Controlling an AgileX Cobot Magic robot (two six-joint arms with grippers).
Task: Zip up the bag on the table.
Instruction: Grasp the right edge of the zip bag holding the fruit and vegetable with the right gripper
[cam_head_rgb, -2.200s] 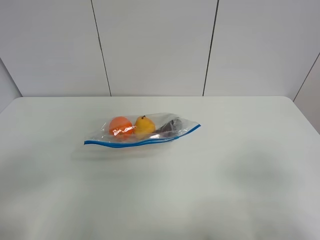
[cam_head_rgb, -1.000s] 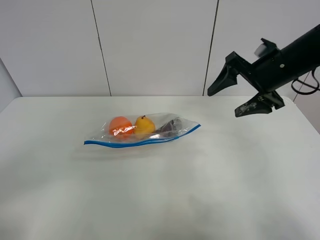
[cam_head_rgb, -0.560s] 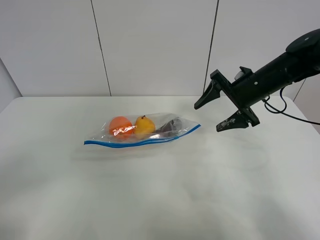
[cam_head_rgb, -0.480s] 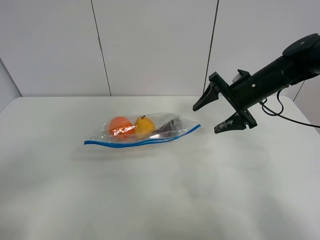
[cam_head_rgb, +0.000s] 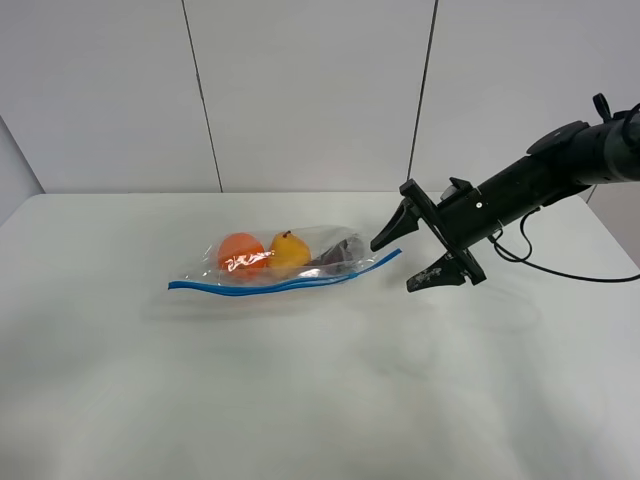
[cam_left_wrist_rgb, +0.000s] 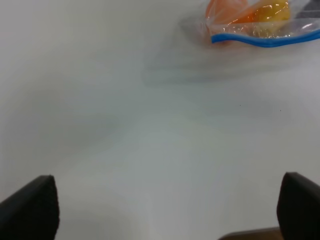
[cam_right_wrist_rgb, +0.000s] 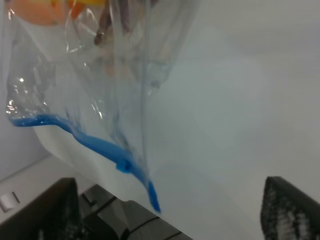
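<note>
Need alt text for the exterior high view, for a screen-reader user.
The right gripper, jaws open, extends in from the right, close to the right end of a clear bag lying on a white table. The bag has a blue zip strip along its near edge and holds an orange item, a yellow item and a dark item.
</note>
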